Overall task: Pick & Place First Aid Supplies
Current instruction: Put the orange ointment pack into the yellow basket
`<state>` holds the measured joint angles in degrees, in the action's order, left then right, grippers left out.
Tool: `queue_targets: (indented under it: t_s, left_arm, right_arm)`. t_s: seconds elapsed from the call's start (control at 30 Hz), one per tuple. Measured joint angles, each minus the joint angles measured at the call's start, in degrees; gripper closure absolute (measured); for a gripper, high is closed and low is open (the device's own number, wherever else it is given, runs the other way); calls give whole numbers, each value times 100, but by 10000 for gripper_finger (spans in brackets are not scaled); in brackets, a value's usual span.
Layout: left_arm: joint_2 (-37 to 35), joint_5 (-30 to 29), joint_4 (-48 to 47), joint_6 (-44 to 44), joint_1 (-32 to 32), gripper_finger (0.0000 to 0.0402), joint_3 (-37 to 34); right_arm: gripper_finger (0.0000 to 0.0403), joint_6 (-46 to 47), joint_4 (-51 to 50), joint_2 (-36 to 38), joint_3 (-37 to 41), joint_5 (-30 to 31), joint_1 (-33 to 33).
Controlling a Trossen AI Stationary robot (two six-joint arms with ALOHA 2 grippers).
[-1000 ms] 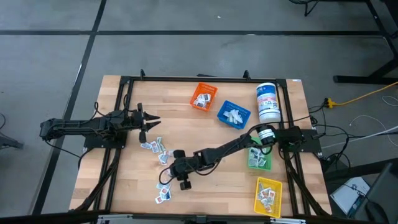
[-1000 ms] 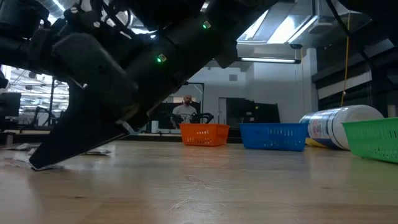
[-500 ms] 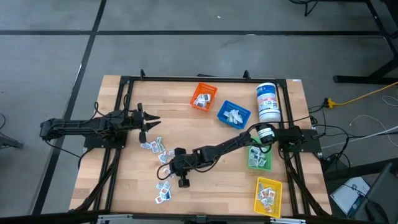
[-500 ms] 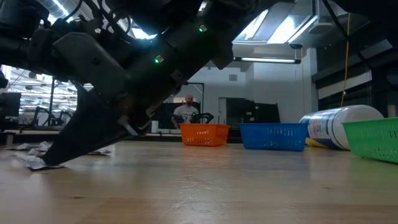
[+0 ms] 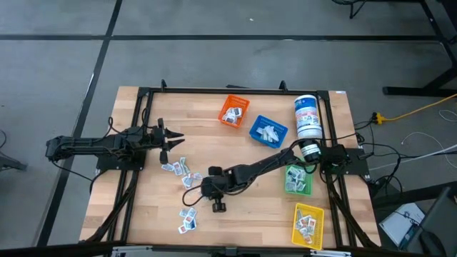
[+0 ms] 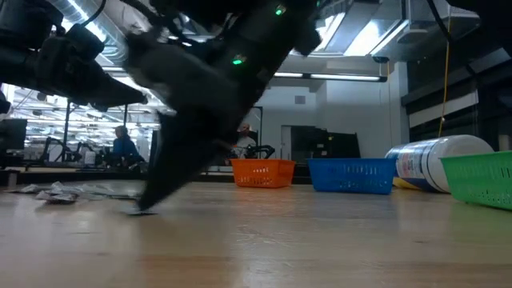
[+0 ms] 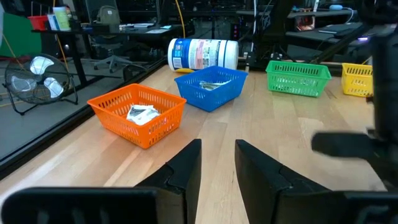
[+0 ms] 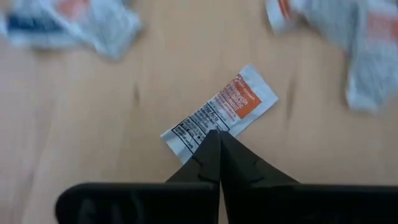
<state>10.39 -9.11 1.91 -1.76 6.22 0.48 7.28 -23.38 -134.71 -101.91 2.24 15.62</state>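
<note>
The table (image 5: pixel 243 221) holds four bins along its far and right side. The left gripper (image 5: pixel 171 138) waits with jaws spread. The right gripper (image 8: pixel 217 138), mid-table among loose packets, pinches one long edge of a packet (image 8: pixel 225 112). The hold looks thin, so a slow, straight lift should keep the packet from slipping.

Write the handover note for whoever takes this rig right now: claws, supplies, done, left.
Right claw: shut on a white packet with orange print, mid-table among the loose packets.
Left claw: open, empty, waiting at the table's left side.
Done: packets already lie in the orange bin, blue bin, green bin and yellow bin.
Left: carry the gripped packet to a bin, then clear the loose packets.
</note>
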Motion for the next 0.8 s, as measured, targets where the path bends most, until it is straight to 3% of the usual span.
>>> queue_targets:
  t_s: [0.3,0.53,0.8]
  left_arm:
    - [0,1,-3,-1,0,310,-1]
    - [0,1,-2,-2,0,310,-1]
    - [0,1,-2,0,0,309,-1]
  right_arm:
    - [400,557,-2090,389,13,198,58]
    - [374,432,-2123,649,57,1649,440]
    - [312,1179,-1883,703,35,1948,670]
